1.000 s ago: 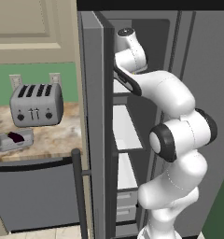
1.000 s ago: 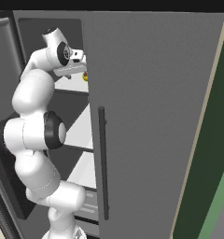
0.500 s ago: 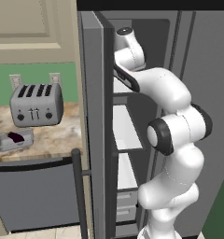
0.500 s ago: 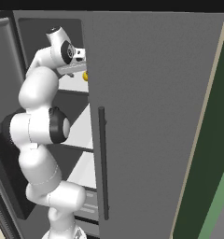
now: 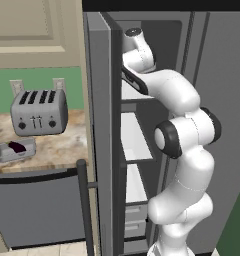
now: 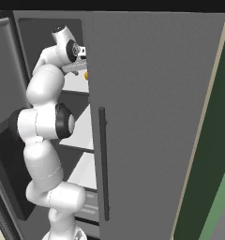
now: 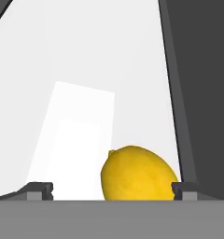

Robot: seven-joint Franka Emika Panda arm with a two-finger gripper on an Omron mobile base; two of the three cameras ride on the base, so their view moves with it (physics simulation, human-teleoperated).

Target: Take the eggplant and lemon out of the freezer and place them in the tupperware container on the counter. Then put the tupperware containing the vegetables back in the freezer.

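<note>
I am holding my fingers wide apart around the lemon on the freezer shelf.

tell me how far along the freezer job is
Done: the eggplant already lies in the tupperware container on the counter. In hand: the open gripper is inside the open freezer, its fingertips either side of the lemon on a white shelf, not closed on it. Left: grasp the lemon, add it to the container, put that in the freezer.
</note>
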